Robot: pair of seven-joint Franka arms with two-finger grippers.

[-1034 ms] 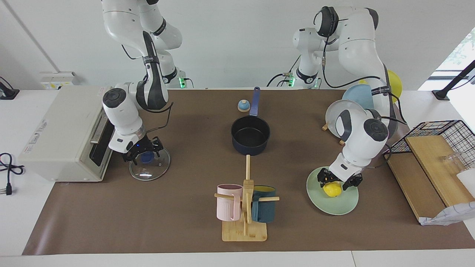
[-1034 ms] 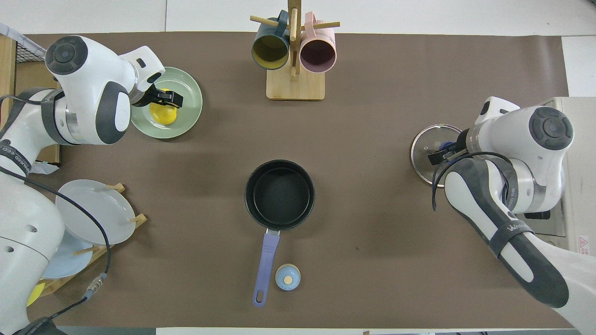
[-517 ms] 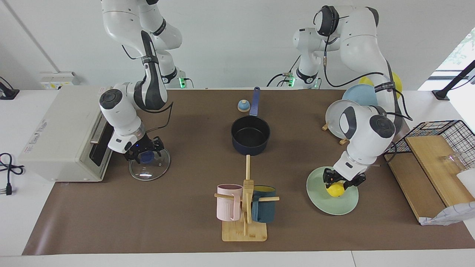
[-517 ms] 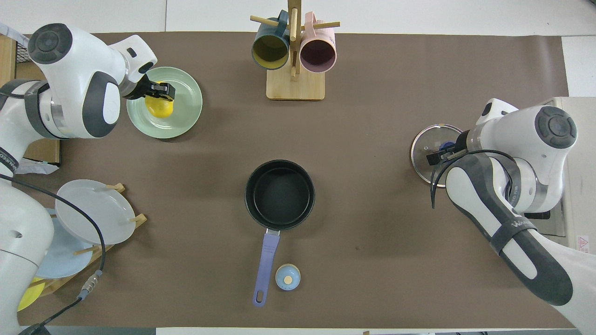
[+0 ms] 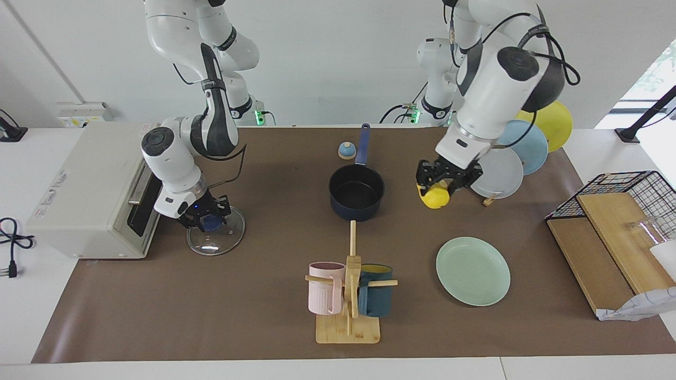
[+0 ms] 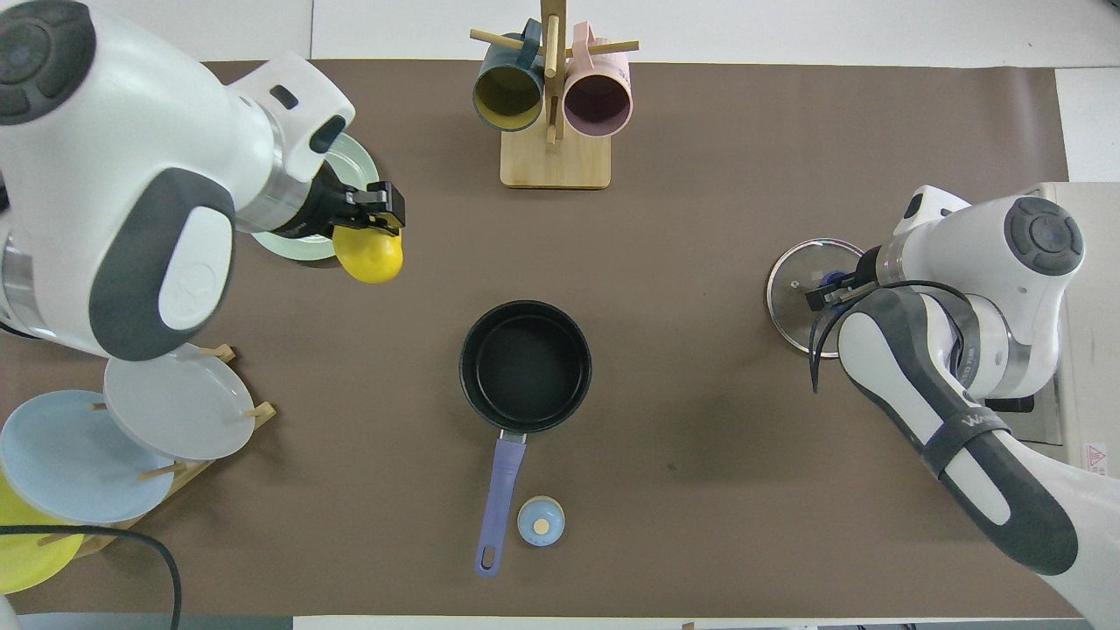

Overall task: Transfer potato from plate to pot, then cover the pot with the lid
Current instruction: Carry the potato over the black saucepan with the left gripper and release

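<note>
My left gripper (image 5: 438,184) is shut on the yellow potato (image 5: 434,197) and holds it high over the mat, between the plate and the pot; it also shows in the overhead view (image 6: 372,223) with the potato (image 6: 369,255). The mint-green plate (image 5: 472,270) lies bare, partly covered by my arm in the overhead view (image 6: 360,159). The navy pot (image 5: 356,191) stands mid-table with nothing in it, also seen from overhead (image 6: 525,366). My right gripper (image 5: 205,219) is shut on the blue knob of the glass lid (image 5: 216,240), in front of the toaster oven; both show overhead, gripper (image 6: 829,284) and lid (image 6: 792,293).
A wooden mug rack (image 5: 348,322) with a pink and a teal mug stands farther from the robots than the pot. A small bell (image 5: 346,150) sits by the pot's handle. A toaster oven (image 5: 90,190) is beside the lid. Upright plates (image 5: 507,169), a wire basket and boards (image 5: 607,221) are at the left arm's end.
My left gripper has lifted the potato off the plate and carried it up and toward the pot. The lid under my right gripper has shifted slightly toward the pot.
</note>
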